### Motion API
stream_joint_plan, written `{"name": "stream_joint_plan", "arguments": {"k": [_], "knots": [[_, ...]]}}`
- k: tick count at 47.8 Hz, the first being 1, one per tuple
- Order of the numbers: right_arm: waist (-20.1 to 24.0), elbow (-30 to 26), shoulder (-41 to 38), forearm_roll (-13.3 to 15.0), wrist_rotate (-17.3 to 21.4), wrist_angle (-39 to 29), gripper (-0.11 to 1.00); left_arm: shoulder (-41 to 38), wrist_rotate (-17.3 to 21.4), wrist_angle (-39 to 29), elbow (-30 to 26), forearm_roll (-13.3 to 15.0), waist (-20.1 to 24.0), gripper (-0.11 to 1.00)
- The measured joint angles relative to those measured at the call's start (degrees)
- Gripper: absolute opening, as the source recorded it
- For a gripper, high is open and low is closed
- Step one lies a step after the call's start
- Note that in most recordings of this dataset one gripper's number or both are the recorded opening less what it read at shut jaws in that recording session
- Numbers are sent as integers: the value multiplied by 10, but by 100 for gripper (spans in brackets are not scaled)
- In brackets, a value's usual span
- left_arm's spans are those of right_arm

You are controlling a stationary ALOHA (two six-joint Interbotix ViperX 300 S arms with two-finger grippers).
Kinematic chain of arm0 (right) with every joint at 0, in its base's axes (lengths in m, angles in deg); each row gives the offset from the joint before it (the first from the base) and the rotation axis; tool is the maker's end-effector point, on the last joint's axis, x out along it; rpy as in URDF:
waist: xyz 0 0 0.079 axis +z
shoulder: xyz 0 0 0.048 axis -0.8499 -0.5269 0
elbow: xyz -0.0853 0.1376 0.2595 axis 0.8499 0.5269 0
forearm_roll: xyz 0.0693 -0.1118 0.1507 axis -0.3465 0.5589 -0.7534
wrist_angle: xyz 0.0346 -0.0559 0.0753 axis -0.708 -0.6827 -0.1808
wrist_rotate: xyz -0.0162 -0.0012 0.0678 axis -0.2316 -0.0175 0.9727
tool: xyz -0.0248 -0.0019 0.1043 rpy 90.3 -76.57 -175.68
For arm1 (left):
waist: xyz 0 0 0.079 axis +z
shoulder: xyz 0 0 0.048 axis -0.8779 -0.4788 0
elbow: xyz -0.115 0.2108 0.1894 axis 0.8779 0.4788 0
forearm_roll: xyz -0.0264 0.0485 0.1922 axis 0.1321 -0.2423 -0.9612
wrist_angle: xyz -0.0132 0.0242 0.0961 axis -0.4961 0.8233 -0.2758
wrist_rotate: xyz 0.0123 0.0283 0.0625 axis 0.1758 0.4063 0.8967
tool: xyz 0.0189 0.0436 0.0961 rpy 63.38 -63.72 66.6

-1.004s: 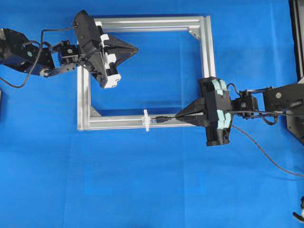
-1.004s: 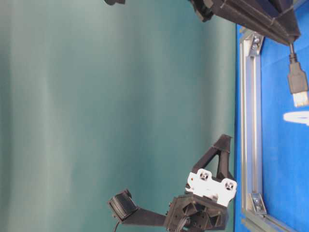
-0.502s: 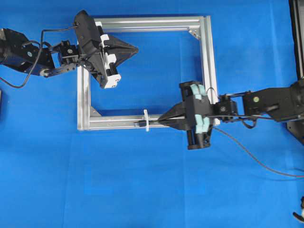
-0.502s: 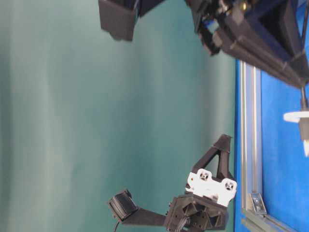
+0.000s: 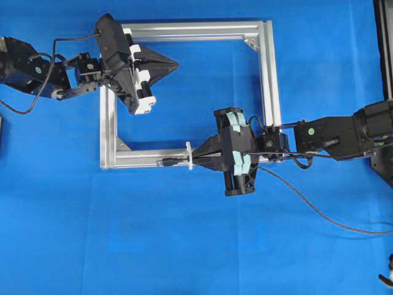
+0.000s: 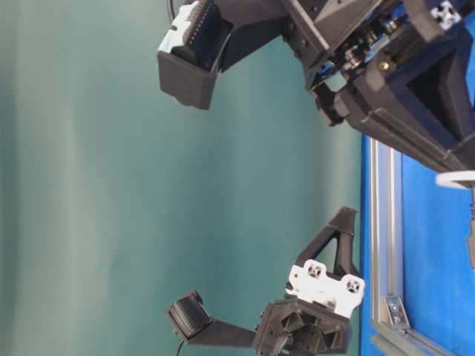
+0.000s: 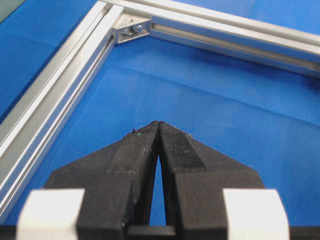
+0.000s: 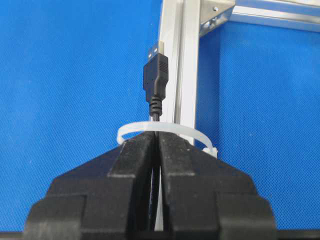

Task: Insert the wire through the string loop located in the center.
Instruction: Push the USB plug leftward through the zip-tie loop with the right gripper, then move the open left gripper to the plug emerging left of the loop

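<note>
The white string loop stands across the lower bar of the silver frame. My right gripper is shut on the wire just behind its plug, with its fingertips right at the loop. The dark plug with its metal tip lies left of the loop, past it. In the right wrist view the plug sticks out beyond the loop, and the gripper pinches the cable beneath it. The rest of the wire trails off to the right. My left gripper is shut and empty over the frame's upper left.
Silver brackets sit in the frame's corners. The frame lies on a blue cloth. A black stand runs down the right edge of the overhead view. In the table-level view the loop shows at the right edge, with the plug below it.
My right gripper has moved left along the lower bar, carrying the plug from right of the loop through it to its left side. The left arm has not moved.
</note>
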Motion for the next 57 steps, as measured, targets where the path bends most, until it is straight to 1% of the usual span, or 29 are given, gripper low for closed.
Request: {"name": "stream_joint_plan", "arguments": {"k": [10, 16, 25, 36, 43, 49, 57], "knots": [[0, 0, 0, 0, 0, 0, -2, 2, -6, -1, 3, 0, -2, 0], [0, 0, -1, -1, 0, 0, -2, 11, -6, -1, 8, 0, -17, 0], [0, 0, 0, 0, 0, 0, -2, 25, -8, -1, 20, 0, -65, 0], [0, 0, 0, -1, 0, 0, -2, 40, -8, -1, 33, 0, -149, 0], [0, 1, 0, 0, 0, 0, -2, 46, -8, -1, 38, 0, -192, 0], [0, 0, 0, -1, 0, 0, -2, 49, -8, -2, 40, 0, -209, 0], [0, 0, 0, 0, 0, 0, -2, 50, -8, -4, 40, 0, -210, 0]]}}
